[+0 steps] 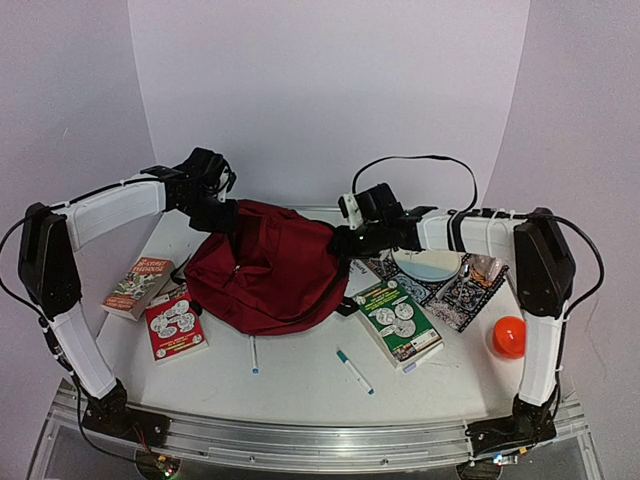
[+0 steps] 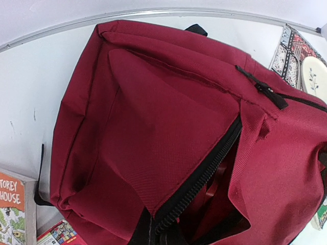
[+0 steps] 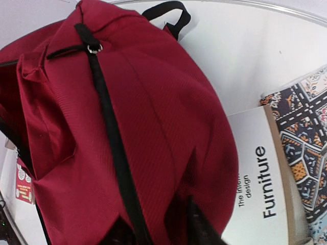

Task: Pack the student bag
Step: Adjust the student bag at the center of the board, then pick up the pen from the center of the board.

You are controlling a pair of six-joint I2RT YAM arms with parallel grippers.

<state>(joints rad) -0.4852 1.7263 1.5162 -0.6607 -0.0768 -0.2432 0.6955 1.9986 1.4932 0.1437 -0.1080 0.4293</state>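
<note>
- While a gripper sits at each side of it, one bag (image 1: 265, 280) lies in the middle of the table (image 1: 300, 385), its main zip open.
- Left gripper (image 1: 222, 218): at the bag's far left edge, jaws closed on the red cloth by the zip.
- Right gripper (image 1: 345, 240): at the bag's right edge, fingers (image 3: 196, 224) partly apart over the cloth, with a black strip running between them.
- Books, four: two left of the bag, two right.
- Treehouse book (image 1: 137, 285) reads "TOREY" and "HOUSE" in the left wrist view.
- Red book (image 1: 176, 325) lies just beside it, its print too small to read.
- White book (image 3: 260, 184), its edge hidden by the bag, reads "Furniture" and "design".
- Green book (image 1: 398, 320) lies nearer the arms, its title too small to read.
- Patterned cover (image 1: 455, 290), one, beside the white book; I cannot tell whether it is a book.
- White oval dish (image 1: 427, 263), one, on that cover.
- Pens, two: white pen (image 1: 253, 355) and teal-capped pen (image 1: 354, 371), both near the table's front.
- Orange ball (image 1: 509, 337), one, at the right edge.
</note>
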